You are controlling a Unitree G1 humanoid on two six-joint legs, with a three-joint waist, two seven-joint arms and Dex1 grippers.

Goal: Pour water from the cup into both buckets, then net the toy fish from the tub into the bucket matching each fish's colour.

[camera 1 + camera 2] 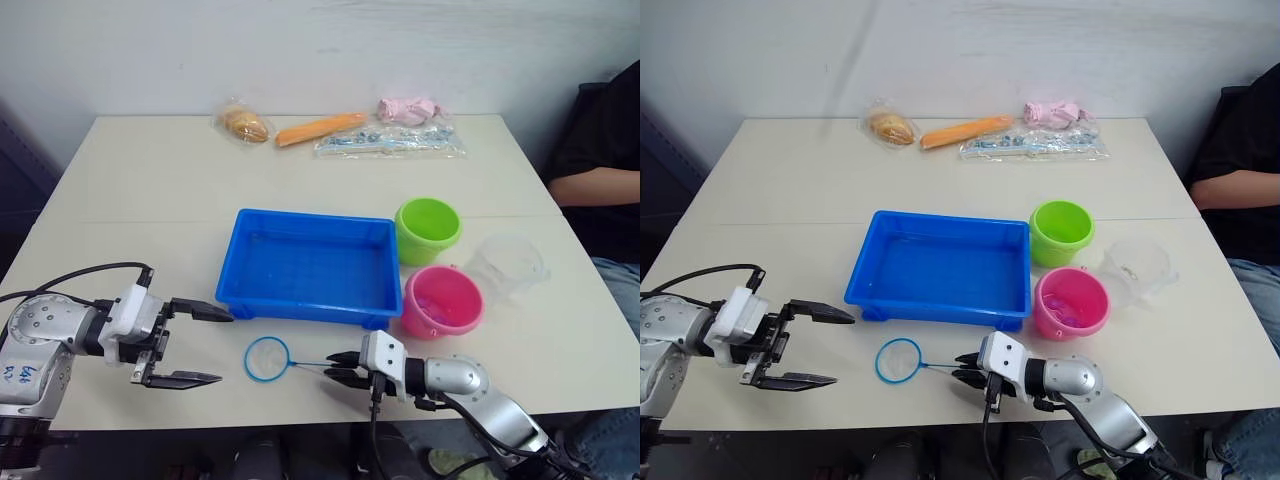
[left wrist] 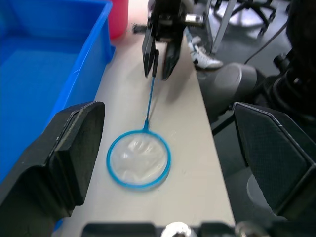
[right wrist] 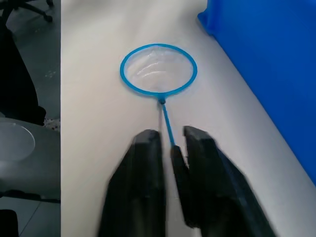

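Judging by the pink bucket already holding fish, you are near the end: your right pincer is opening around the net handle, hoop between it and your spread left pincer, tub just beyond.

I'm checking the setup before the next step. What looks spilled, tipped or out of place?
Nothing stands out. The tub, green bucket, pink bucket and cup stand upright, and the net lies flat on the table.

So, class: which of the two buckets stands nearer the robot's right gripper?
The pink bucket. It sits just beyond the right gripper, while the lime green bucket stands farther back, behind the pink one.
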